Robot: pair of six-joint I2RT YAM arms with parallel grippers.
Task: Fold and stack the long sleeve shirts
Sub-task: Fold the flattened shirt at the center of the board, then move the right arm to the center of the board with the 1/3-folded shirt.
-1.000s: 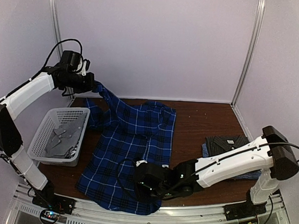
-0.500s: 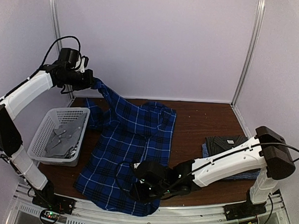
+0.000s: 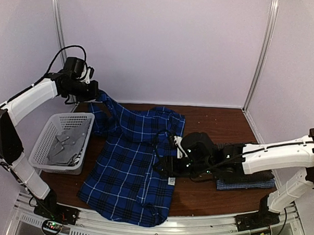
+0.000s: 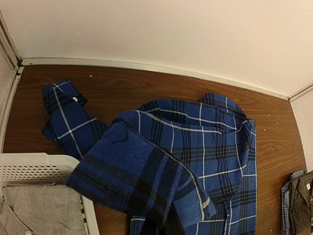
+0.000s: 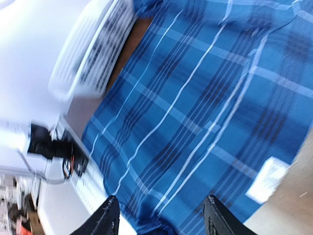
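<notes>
Brown wooden table (image 3: 214,122), pale walls behind.

Right gripper (image 5: 162,218): fingers spread, nothing between them, hovering over the royal-blue plaid long sleeve shirt (image 3: 129,158), which lies spread at centre-left. White label (image 3: 171,180) at the shirt's right edge; print too blurred to read. Right arm reaches low and leftward across the table.

Left gripper (image 3: 95,91): clenched on a fold of that shirt, lifted at back left, elbow bent.

Dark grey checked shirt (image 4: 303,193) lies folded atop the pale blue checked shirt (image 4: 285,196), far right. White plastic mesh basket (image 3: 62,139) at left.

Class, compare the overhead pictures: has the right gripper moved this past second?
Yes. The right gripper has moved away from the near edge of the table, rightwards towards the folded shirts.
</notes>
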